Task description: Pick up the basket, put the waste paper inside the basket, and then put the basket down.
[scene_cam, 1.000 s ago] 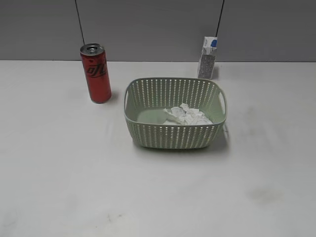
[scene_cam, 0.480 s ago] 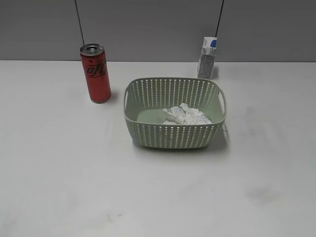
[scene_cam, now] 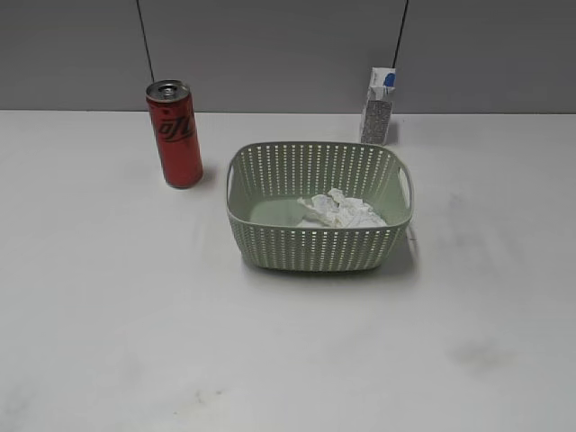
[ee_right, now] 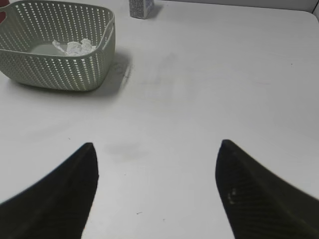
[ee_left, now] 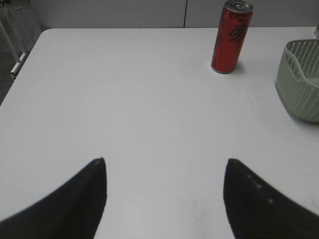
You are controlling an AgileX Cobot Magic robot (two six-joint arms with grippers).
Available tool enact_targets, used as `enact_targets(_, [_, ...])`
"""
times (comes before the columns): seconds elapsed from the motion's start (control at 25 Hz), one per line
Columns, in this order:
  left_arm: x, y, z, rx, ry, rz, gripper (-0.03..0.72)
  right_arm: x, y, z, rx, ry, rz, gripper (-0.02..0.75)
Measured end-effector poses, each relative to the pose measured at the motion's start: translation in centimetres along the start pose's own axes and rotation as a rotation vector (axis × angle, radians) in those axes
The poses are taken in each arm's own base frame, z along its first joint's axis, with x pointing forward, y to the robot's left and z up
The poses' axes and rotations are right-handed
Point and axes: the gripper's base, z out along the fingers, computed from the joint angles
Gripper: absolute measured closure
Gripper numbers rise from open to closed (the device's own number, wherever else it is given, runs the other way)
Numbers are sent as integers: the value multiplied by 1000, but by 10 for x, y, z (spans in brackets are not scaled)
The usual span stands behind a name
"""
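A red can (scene_cam: 175,133) stands up straight on the white table (scene_cam: 108,297), to the left of the basket (scene_cam: 319,247) and a bit farther back. A small white and blue carton (scene_cam: 378,105) stands at the back of the table, near the gray wall, behind the basket's right end. Nothing sits between the grippers and the basket; bare table lies in front of both. The basket rests flat on the table near the middle. Inside it, toward the right side, lies the paper (scene_cam: 340,211), a crumpled white heap on the basket floor. Part of the floor on the left side is bare. The basket is pale green, with rounded corners, rows of little holes in its walls and a cut-out handle at each short end. The left gripper (ee_left: 165,162) hangs over bare table with its two dark fingers spread wide and nothing in them; the can and the basket edge are well ahead of it. The right gripper (ee_right: 155,144) is also spread wide and holds nothing, and the basket is far ahead on its left.
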Motion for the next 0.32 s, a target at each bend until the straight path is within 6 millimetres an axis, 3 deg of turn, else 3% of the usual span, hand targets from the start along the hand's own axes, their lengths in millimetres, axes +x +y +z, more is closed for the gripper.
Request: enact_targets(0.32, [0,0,0,0,0,0,132,0,0,0,-1,0,1,185])
